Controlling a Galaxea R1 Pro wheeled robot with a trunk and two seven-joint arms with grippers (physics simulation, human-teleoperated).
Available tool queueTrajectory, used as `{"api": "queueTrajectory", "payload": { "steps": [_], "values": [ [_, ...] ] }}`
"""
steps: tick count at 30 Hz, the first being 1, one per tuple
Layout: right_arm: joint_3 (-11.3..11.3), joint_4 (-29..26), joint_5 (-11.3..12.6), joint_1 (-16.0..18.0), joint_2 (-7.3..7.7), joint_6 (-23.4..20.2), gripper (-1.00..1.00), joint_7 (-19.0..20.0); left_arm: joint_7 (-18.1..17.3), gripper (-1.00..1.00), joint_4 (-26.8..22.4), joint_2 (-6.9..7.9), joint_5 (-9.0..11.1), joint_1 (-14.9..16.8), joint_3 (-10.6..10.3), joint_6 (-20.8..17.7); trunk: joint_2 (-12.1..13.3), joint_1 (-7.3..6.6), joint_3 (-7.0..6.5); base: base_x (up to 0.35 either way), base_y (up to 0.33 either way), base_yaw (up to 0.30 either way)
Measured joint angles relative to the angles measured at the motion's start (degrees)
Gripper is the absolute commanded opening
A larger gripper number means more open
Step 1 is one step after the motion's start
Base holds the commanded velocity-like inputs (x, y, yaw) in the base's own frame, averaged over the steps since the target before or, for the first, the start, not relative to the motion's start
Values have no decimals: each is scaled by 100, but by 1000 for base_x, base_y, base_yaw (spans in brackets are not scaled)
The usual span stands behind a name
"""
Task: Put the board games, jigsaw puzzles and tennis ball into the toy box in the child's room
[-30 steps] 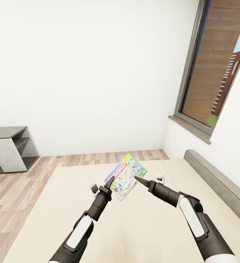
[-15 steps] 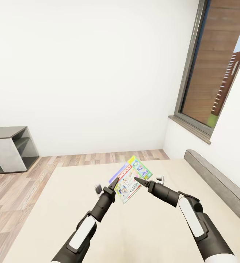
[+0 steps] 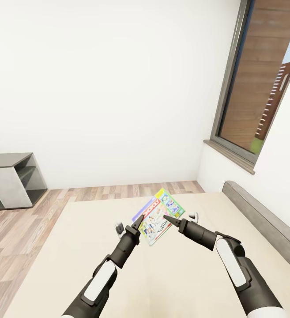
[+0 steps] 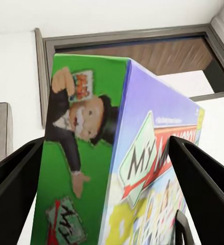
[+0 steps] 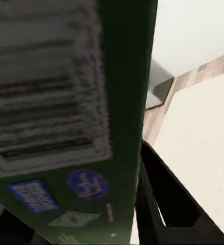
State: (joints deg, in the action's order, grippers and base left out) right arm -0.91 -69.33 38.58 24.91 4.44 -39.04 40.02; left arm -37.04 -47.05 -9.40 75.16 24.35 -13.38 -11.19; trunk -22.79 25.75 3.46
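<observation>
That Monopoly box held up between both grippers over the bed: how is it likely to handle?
The Monopoly box keeps flat faces and sharp edges, so it is probably stiff. Its printed faces look smooth, so it may slip or pivot between the left gripper and right gripper. Thin and flat, it likely won't roll on the bed.

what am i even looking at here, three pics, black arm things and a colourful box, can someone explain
This is a simulated two-armed robot. The large picture comes from a camera on its head, looking down over both arms at a beige bed. The other two come from cameras near each gripper. Between the left gripper and the right gripper is a Monopoly board game, lifted and tilted above the mattress. The left wrist camera sees its green, printed faces between two dark fingers; the right wrist camera sees its dark underside. Left of the bed stands a grey cabinet.
</observation>
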Motion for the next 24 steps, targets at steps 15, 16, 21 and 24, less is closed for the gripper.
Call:
{"api": "queueTrajectory", "payload": {
  "steps": [15, 16, 21, 24],
  "values": [
    [9, 4, -118, 2, 3, 73, -100, -18, -8, -100, -12, 2, 6, 3, -3, -14, 0, 0, 0, 0, 0, 0],
    [9, 4, -118, 2, 3, 74, -100, -18, -8, -100, -11, 2, 6, 3, -3, -14, 0, 0, 0, 0, 0, 0],
    [11, 4, -108, 2, 3, 77, -100, -18, -8, -100, -11, 2, 3, 13, -6, -13, 0, 0, 0, 0, 0, 0],
    [13, 4, -101, 2, 3, 74, -100, -14, -12, -100, -10, 2, 4, 18, -7, -16, 0, 0, 0, 0, 0, 0]
  ]
}}
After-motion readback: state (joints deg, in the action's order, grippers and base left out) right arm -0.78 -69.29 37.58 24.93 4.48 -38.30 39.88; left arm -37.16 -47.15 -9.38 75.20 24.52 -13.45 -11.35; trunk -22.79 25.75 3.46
